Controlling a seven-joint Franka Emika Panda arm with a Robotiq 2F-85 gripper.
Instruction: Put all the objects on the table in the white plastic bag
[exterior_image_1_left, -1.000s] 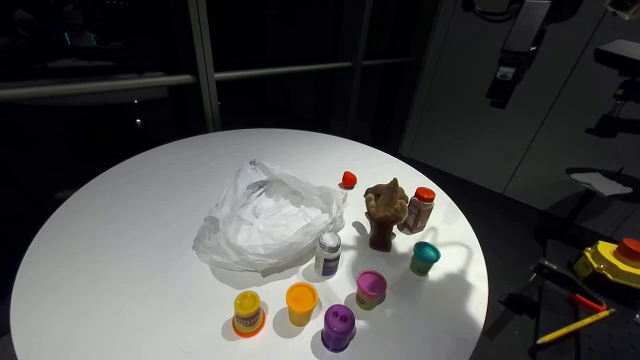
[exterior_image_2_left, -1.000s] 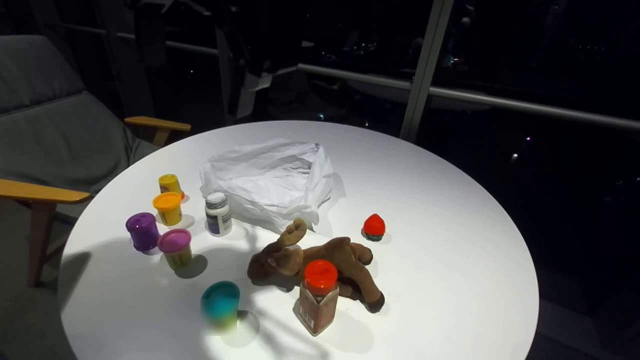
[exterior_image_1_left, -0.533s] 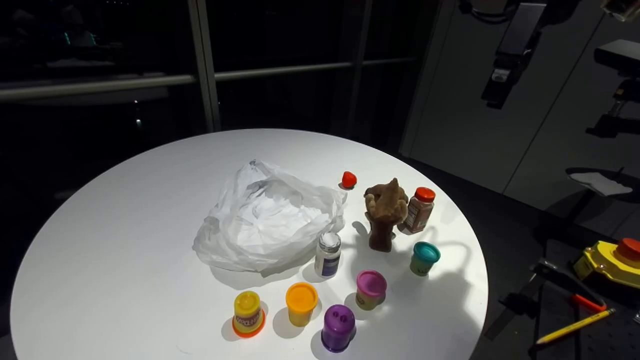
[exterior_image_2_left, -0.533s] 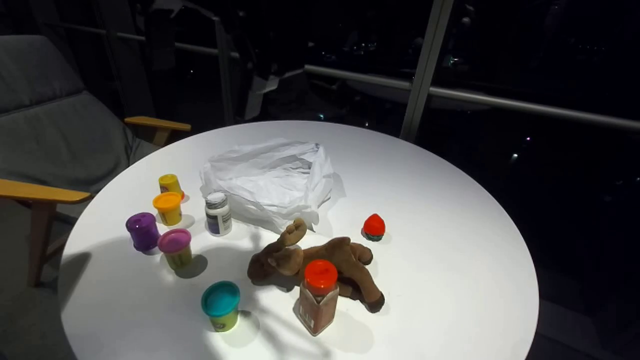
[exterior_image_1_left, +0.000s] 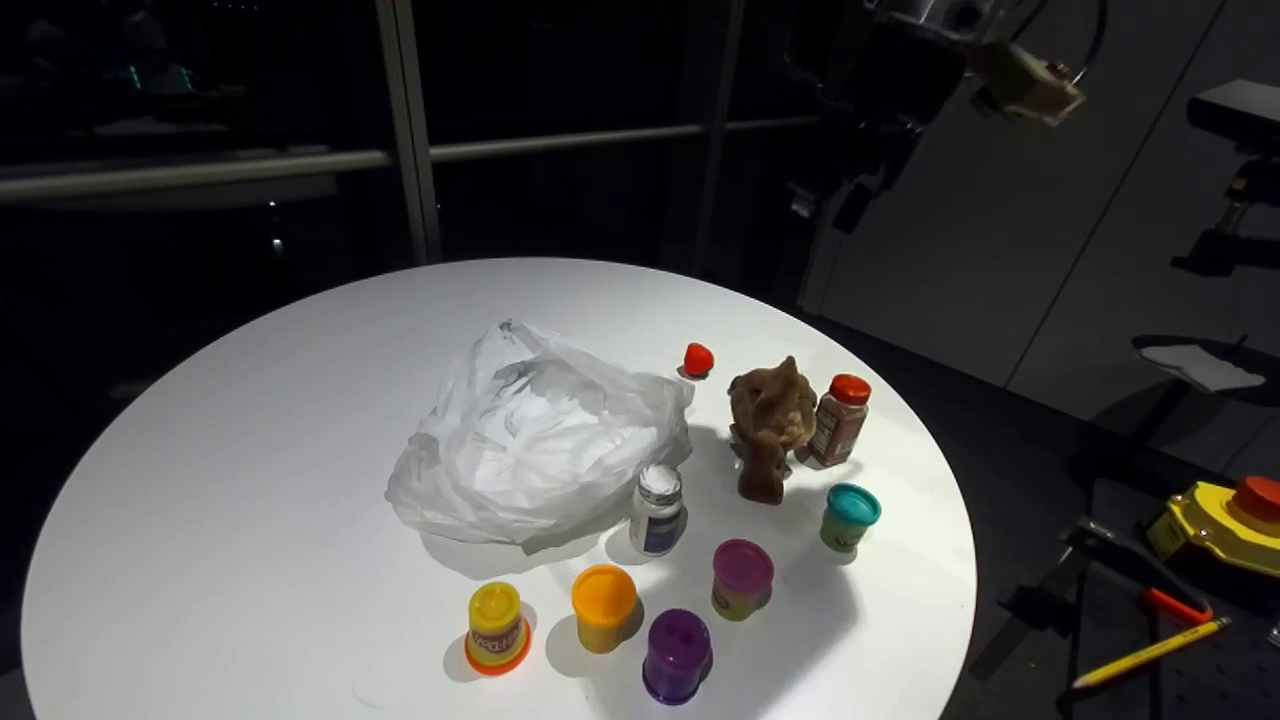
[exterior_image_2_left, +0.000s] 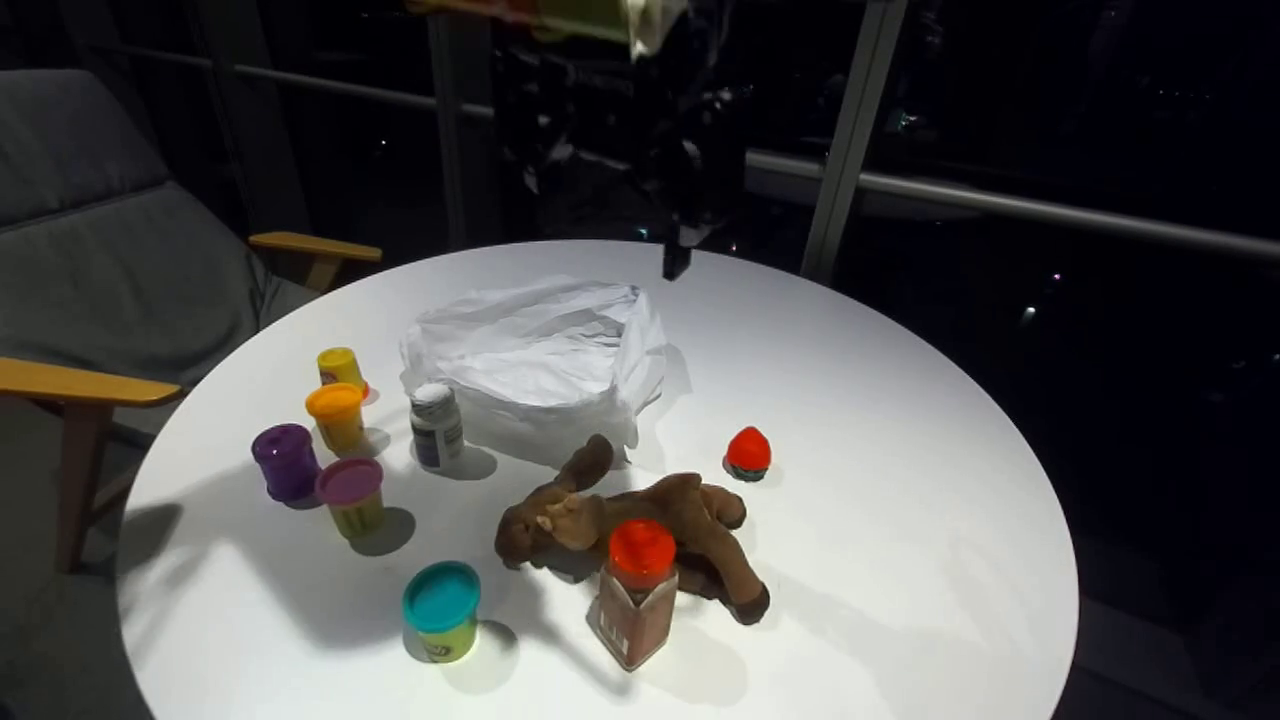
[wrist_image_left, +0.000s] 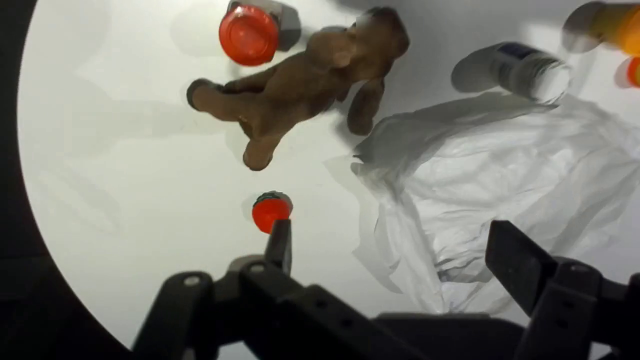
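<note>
Wrist view: gripper (wrist_image_left: 389, 227) is spread wide w/ nothing in it. Stuffed toy (wrist_image_left: 295, 90) lies ahead of the gripper & off left in that view, farther out than the small red thing (wrist_image_left: 269, 211); white bag (wrist_image_left: 500, 185) is off right, nearer in. Toy's prob light, soft & not slippery, so imo pinch it across the middle. Long axis runs diagonally: rump nearer the gripper, head pointing away & toward the side w/ the bottle (wrist_image_left: 525, 74), so prob needs a twist first. Bag looks thin & floppy, might fold if bumped.
</note>
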